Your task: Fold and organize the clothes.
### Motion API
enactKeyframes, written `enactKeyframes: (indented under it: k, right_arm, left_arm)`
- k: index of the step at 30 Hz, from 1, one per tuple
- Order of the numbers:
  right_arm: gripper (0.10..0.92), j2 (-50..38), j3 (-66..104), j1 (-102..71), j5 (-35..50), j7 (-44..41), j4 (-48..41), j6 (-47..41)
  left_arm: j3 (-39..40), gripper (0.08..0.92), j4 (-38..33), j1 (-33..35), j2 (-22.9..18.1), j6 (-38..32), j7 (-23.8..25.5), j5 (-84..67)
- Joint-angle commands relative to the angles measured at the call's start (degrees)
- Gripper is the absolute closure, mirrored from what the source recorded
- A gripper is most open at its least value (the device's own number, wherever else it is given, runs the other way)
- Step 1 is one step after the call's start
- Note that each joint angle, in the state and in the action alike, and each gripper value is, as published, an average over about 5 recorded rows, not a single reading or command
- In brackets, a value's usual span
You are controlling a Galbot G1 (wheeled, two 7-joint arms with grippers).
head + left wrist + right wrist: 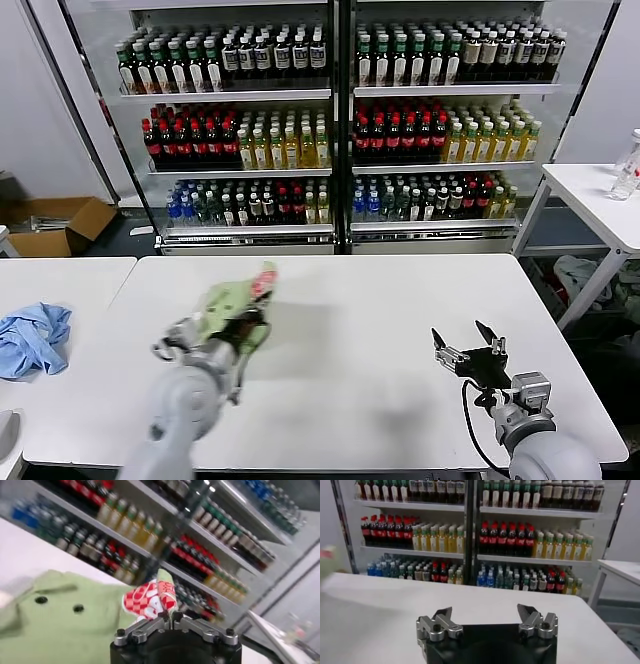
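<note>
The light green shirt [232, 300] is bunched up and held above the left part of the white table [400, 300]. Its pink-red print [264, 281] faces up at the top. My left gripper [243, 322] is shut on the shirt's fabric. In the left wrist view the shirt [60, 622] shows two dark buttons and the print [147, 600] just beyond my left gripper [171, 616]. My right gripper [464, 344] is open and empty over the table's front right. It also shows in the right wrist view [486, 614], with a blurred edge of the shirt [326, 560] far off.
A light blue cloth [32, 338] lies on a second white table [60, 275] to the left. Glass-door coolers [340, 120] full of bottles stand behind. Another white table [600, 200] with bottles is at the back right. A cardboard box [55, 222] sits on the floor.
</note>
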Motion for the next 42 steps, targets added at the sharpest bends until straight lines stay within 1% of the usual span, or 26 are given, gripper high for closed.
enactKeyframes:
  k: [1,3,5,9,13,16,19,22,24,28,30,33,36,42]
  right_arm:
    - [0.203,-2.1,-0.8,5.1,1.0,0.2,-3.1,0.6]
    - [0.203,-2.4,-1.7,6.4,1.6,0.5,-4.0,0.6]
    - [0.203,-2.7,-3.2,7.7,2.5,1.0,-5.0,0.6]
    - [0.203,-2.9,-7.5,11.1,4.2,2.4,-6.5,-0.4]
    - [0.203,-2.5,-14.7,16.9,6.6,3.9,-8.7,-2.5]
    - [0.203,-0.5,-21.6,24.2,9.1,5.5,-12.7,-4.2]
    - [0.203,3.5,-29.0,32.1,12.9,8.4,-18.6,-5.9]
    - [0.203,7.7,-34.3,37.0,14.9,10.4,-24.5,-6.5]
    - [0.203,10.3,-36.7,39.1,15.3,11.3,-28.9,-6.5]
    - [0.203,13.4,-38.5,41.5,16.7,12.5,-35.0,-6.6]
    - [0.203,14.1,-39.4,42.3,17.2,13.2,-37.3,-6.6]
    - [0.203,14.9,-40.5,43.0,17.1,15.1,-40.6,-6.6]
    - [0.232,15.5,-40.6,43.0,17.5,16.5,-42.4,-6.7]
    - [0.396,14.3,-41.0,42.7,17.5,16.7,-41.9,-6.7]
  left_arm:
    - [17.2,0.905,15.2,-7.2,-14.5,-3.9,2.4,24.9]
    - [17.6,0.887,15.4,-6.6,-13.9,-6.0,3.8,30.3]
    - [17.8,0.852,13.2,-5.5,-12.9,-8.7,4.3,33.7]
    - [17.1,0.735,8.8,-2.9,-10.3,-13.3,4.9,38.2]
    - [13.1,0.623,7.0,0.6,-8.1,-16.9,6.2,39.0]
    - [8.2,0.536,3.5,3.1,-6.6,-17.1,5.8,36.9]
    - [2.1,0.449,0.9,5.1,-3.4,-16.4,4.9,35.0]
    - [-3.6,0.363,-0.4,7.1,0.6,-16.1,4.4,31.7]
    - [-6.6,0.302,-1.0,8.3,2.5,-16.2,4.2,30.2]
    - [-10.2,0.207,-2.0,10.3,4.5,-16.2,3.9,28.3]
    - [-11.1,0.185,-2.5,11.1,4.7,-16.3,3.9,28.0]
    - [-11.6,0.178,-2.7,12.1,4.6,-16.8,4.0,28.2]
    - [-11.8,0.177,-1.9,12.4,4.5,-17.4,3.9,28.7]
    - [-11.5,0.177,-1.7,12.4,4.9,-17.5,4.0,28.6]
